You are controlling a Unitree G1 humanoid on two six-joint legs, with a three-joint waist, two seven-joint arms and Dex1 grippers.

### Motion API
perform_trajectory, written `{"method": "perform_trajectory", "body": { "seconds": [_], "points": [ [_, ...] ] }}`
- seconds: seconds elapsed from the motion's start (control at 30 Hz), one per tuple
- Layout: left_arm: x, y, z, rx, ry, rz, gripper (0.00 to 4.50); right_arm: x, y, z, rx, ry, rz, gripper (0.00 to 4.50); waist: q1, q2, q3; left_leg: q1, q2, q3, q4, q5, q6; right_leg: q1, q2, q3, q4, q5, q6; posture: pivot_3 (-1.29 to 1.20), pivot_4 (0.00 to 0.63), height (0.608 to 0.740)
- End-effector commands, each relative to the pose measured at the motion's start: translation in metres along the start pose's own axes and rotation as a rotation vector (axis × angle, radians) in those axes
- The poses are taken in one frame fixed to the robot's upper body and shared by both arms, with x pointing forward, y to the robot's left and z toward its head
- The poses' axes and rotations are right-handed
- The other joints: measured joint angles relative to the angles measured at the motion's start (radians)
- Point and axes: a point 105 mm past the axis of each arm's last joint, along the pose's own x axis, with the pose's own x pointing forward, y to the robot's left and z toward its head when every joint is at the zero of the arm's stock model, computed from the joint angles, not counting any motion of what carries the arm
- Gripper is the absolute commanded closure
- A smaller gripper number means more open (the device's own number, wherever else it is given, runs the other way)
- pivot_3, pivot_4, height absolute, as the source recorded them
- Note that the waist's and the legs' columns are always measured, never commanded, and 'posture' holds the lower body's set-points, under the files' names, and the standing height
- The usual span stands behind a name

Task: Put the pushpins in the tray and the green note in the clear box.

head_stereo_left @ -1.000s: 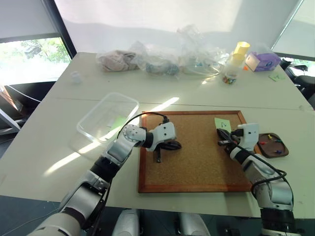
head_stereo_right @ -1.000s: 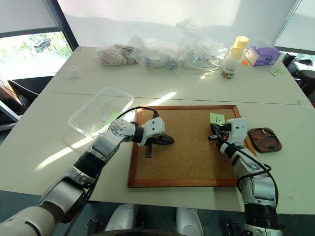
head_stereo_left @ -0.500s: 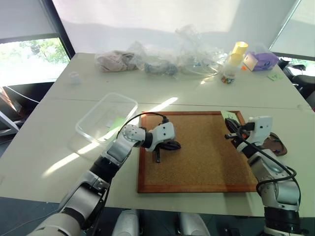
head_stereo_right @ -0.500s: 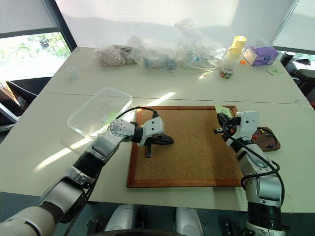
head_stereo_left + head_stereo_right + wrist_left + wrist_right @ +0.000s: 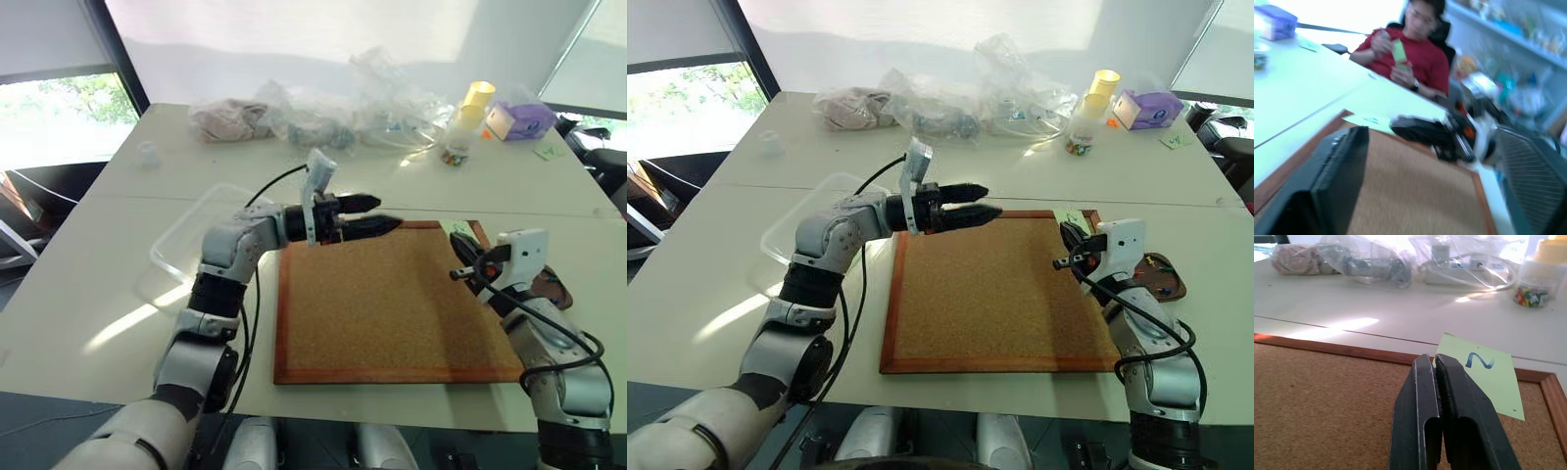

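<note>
My right gripper is shut on the left corner of the green note, a light-green square with a blue mark, holding it just above the top right corner of the cork board. My left gripper hovers over the board's far edge, open and empty, pointing across at the right gripper. The clear box lies left of the board, partly behind my left arm. To the right of the board sits the dark oval tray with small coloured pushpins in it, partly hidden by the right gripper.
Clear plastic bags, a yellow-lidded jar of pins and a purple box line the table's far side. A small cup stands at the far left. A person in a red shirt sits beyond the right end.
My left gripper has lifted off the cork board, swung to point to the right and opened. My right gripper has risen, carrying the green note from the board's surface toward its top right corner.
</note>
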Motion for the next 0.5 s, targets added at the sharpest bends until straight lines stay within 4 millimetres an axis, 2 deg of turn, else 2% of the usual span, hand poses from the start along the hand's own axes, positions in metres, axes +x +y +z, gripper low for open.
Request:
{"method": "perform_trajectory", "body": {
  "seconds": [0.03, 0.17, 0.3, 0.5],
  "points": [
    [0.019, 0.007, 0.007, -0.306, 0.006, 0.073, 0.06, -0.005, 0.014, 0.032, -0.099, -0.083, 0.044, 4.5, 0.001, -0.002, 0.001, 0.0, 0.0, 0.0, 0.0, 0.0, 0.0, 0.0, 0.0, 0.0, 0.0, 0.0, 0.0, 0.0, 0.15, 0.74],
    [0.037, 0.0, 0.008, -0.484, 0.002, 0.031, 0.06, -0.007, 0.026, 0.044, -0.142, -0.11, 0.073, 4.5, 0.0, -0.003, 0.002, -0.001, -0.001, 0.0, 0.0, 0.0, 0.0, 0.0, 0.0, 0.0, -0.002, 0.0, 0.002, 0.0, 0.15, 0.74],
    [0.053, -0.003, -0.013, -0.492, 0.083, 0.028, 0.06, -0.007, 0.035, 0.052, -0.166, -0.13, 0.08, 4.5, 0.0, -0.003, 0.002, -0.001, -0.002, 0.0, -0.001, 0.0, 0.0, 0.0, 0.0, 0.0, -0.002, -0.001, 0.002, 0.0, 0.15, 0.74],
    [0.065, -0.013, -0.017, -0.519, 0.089, -0.024, 0.06, -0.009, 0.044, 0.055, -0.173, -0.139, 0.093, 4.5, 0.0, -0.003, 0.002, -0.001, -0.002, 0.0, -0.001, 0.001, -0.001, 0.0, 0.0, 0.0, -0.001, -0.001, 0.002, 0.0, 0.15, 0.74]
  ]
}}
